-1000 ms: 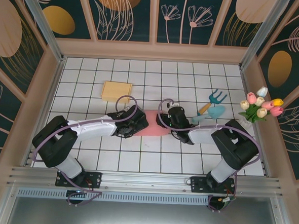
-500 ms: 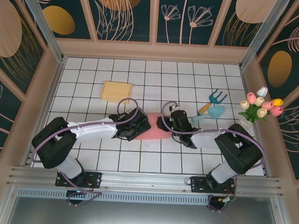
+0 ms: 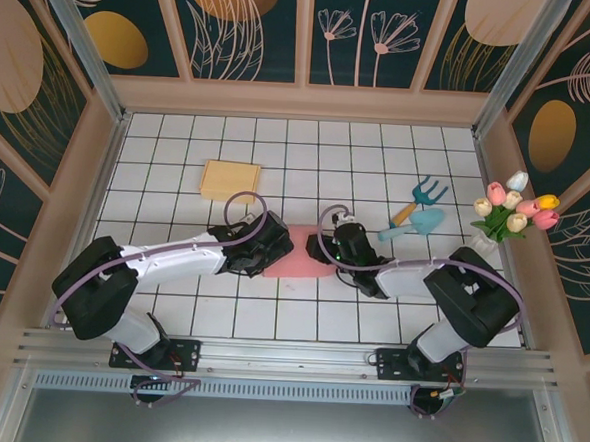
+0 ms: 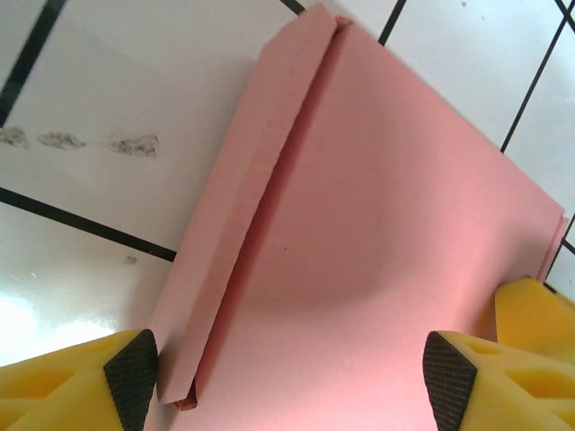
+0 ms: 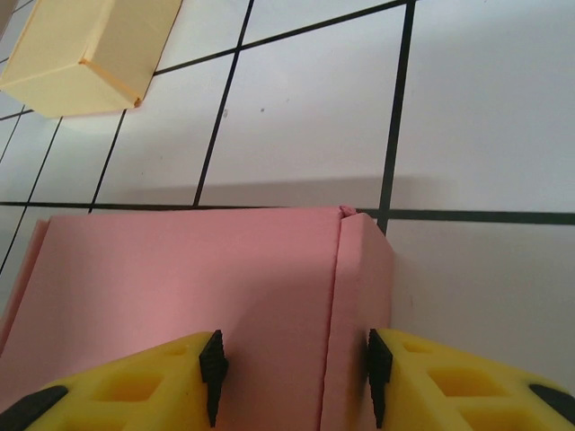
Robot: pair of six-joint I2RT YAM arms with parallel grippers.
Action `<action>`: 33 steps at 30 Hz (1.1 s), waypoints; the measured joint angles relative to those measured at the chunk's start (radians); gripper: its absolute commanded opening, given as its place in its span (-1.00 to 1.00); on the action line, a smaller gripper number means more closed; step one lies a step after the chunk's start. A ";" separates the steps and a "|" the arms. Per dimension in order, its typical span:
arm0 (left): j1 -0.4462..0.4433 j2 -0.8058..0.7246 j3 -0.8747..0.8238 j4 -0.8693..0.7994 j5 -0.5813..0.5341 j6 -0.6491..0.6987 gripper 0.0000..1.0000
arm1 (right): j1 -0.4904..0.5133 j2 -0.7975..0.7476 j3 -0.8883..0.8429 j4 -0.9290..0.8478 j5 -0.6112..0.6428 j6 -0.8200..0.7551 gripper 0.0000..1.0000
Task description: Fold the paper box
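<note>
Straddling the pink box [image 4: 359, 224], the left end effector [image 4: 289, 377] stands spread wide, released. The right end effector [image 5: 292, 373] is parted over a folded flap [image 5: 359, 269], clasping nothing. The pink box lies flat mid-table [image 3: 309, 152], on white tiles; floral walls [image 3: 366, 35] surround.

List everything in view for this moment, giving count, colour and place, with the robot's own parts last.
paper box: one, pink, lying flat mid-table between the grippers, with one side flap folded over
small box: one, pale yellow, far left of the paper box, apart from it
toy rake: one, blue head and wooden handle, right of centre
toy trowel: one, teal, beside the toy rake
tulips: one bunch, pink, white and yellow, by the right wall
table: one, white tiles with dark lines
left gripper: one, yellow with black pads, open over the paper box
right gripper: one, same colours, open over the flap end
</note>
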State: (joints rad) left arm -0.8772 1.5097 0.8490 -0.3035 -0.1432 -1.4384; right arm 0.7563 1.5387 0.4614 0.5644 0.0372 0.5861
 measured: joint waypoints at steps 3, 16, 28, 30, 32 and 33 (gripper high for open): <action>0.000 0.002 0.004 -0.011 -0.024 0.000 0.61 | 0.008 -0.026 -0.018 -0.010 -0.001 0.000 0.02; 0.000 0.038 0.065 -0.041 -0.082 0.003 0.63 | 0.012 -0.147 -0.032 -0.108 0.049 -0.019 0.11; 0.000 0.027 0.080 -0.103 -0.106 0.004 0.65 | 0.013 -0.226 -0.033 -0.180 0.077 -0.068 0.12; 0.000 0.013 0.080 -0.111 -0.103 0.004 0.66 | 0.013 -0.226 -0.034 -0.182 0.077 -0.074 0.12; 0.000 -0.013 0.080 -0.120 -0.104 0.004 0.67 | 0.013 -0.225 -0.037 -0.181 0.075 -0.080 0.12; 0.000 -0.025 0.080 -0.122 -0.106 0.004 0.68 | 0.013 -0.226 -0.040 -0.181 0.074 -0.082 0.12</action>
State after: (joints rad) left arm -0.8772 1.4849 0.9295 -0.4255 -0.2489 -1.4342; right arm 0.7689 1.3128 0.4217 0.3836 0.1112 0.5041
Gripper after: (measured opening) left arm 0.834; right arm 0.561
